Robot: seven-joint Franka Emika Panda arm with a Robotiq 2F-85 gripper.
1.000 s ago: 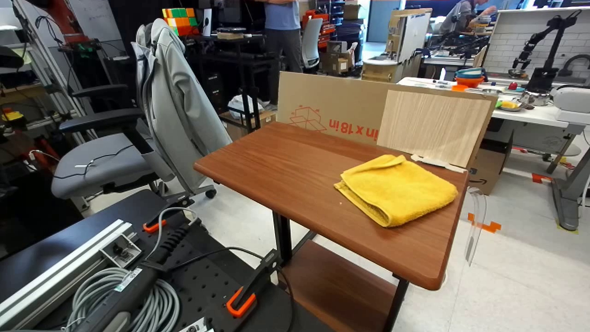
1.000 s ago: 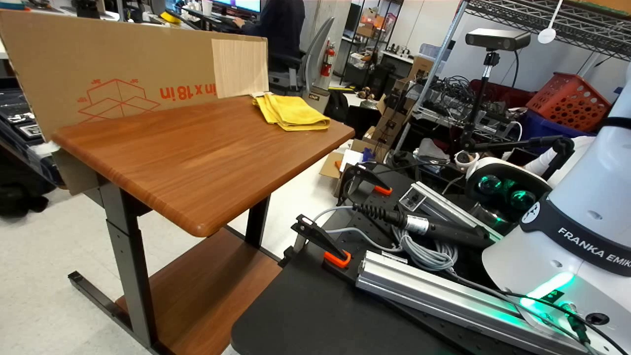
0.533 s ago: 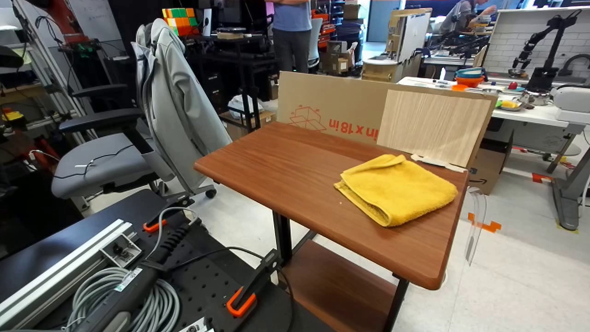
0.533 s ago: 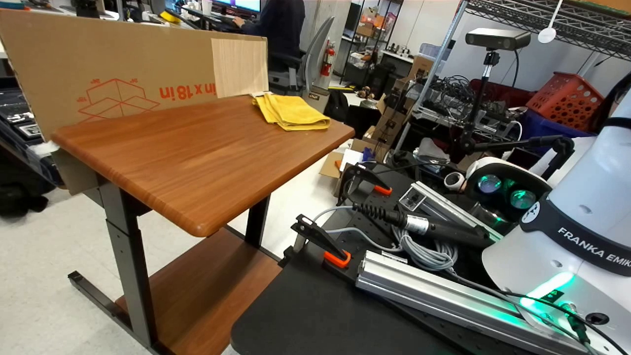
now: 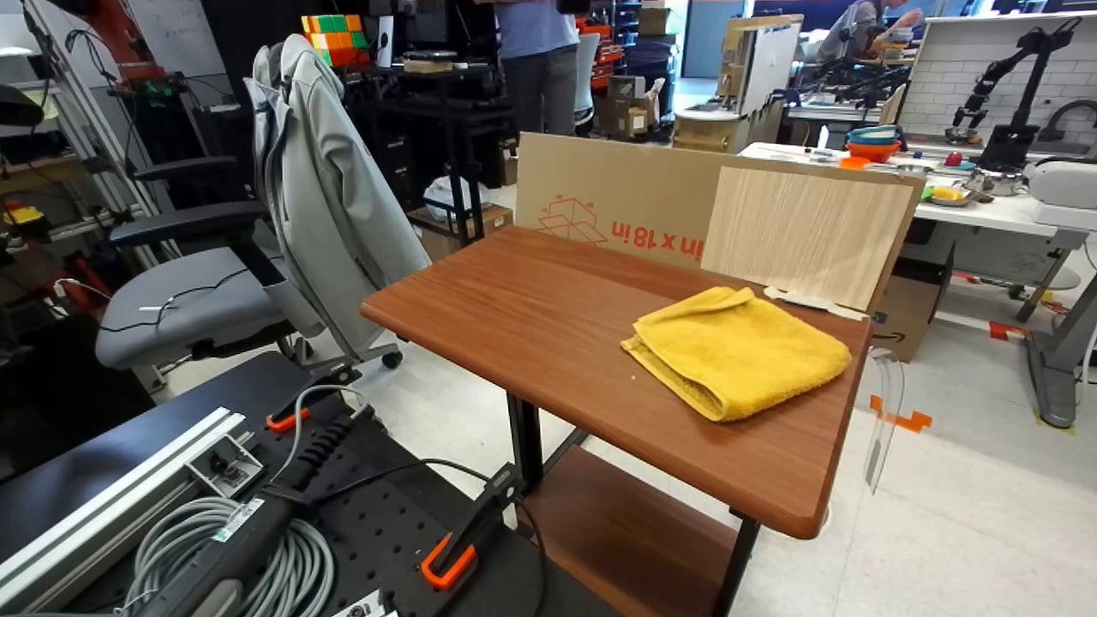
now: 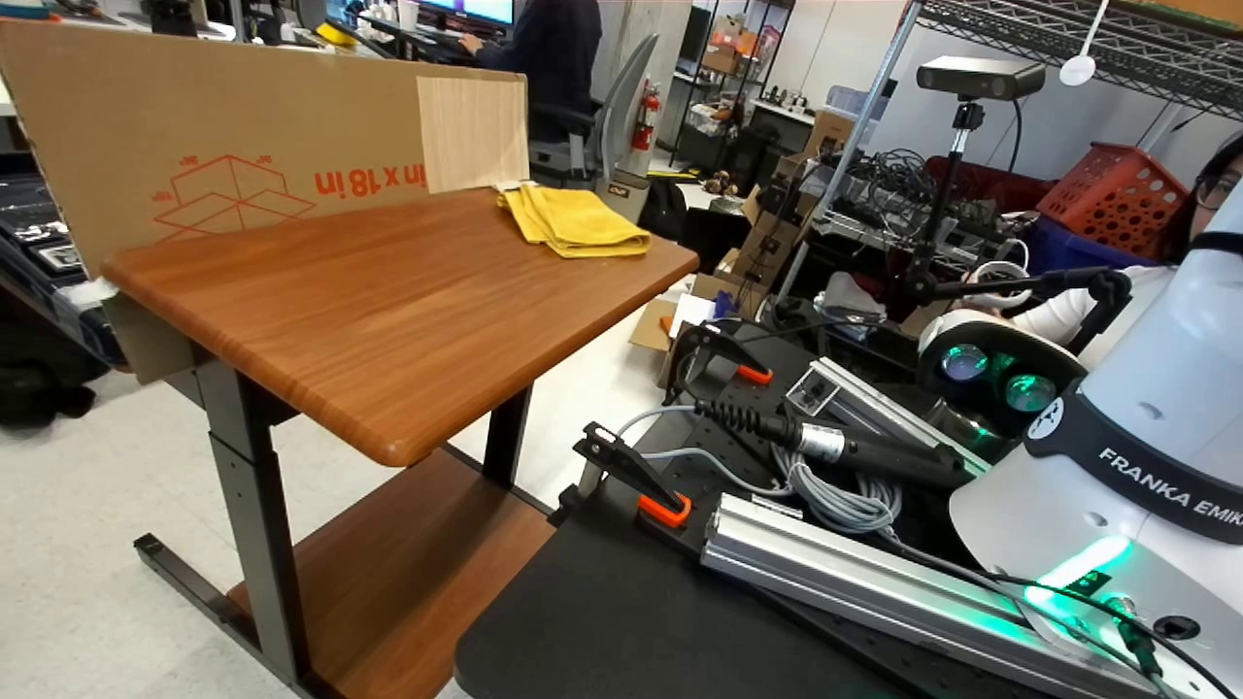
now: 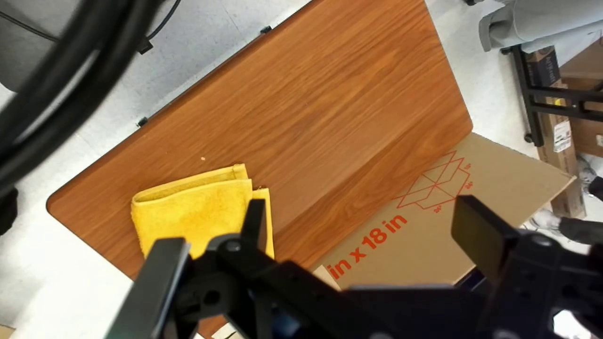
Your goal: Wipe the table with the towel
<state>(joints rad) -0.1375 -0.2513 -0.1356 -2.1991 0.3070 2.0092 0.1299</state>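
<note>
One towel (image 5: 746,356) lies on one table (image 5: 531,304); one gripper (image 7: 365,226) has two fingers (image 7: 485,240) apart.

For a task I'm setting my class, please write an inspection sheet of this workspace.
Surface: brown wood-grain tabletop, one tiny pale speck.
Job's things: folded yellow cloth towel on the tabletop, toward one end.
Clutter: silver metal rails and orange-tipped clamps on the black bench.
Black gripper: open, holding nothing, in the wrist view.
Cables: coiled grey cable on the bench; thick black cables in the wrist view.
Surroundings: grey office chair; brown cardboard panel along one tabletop edge; background people; a person partly hidden behind the white robot arm.
</note>
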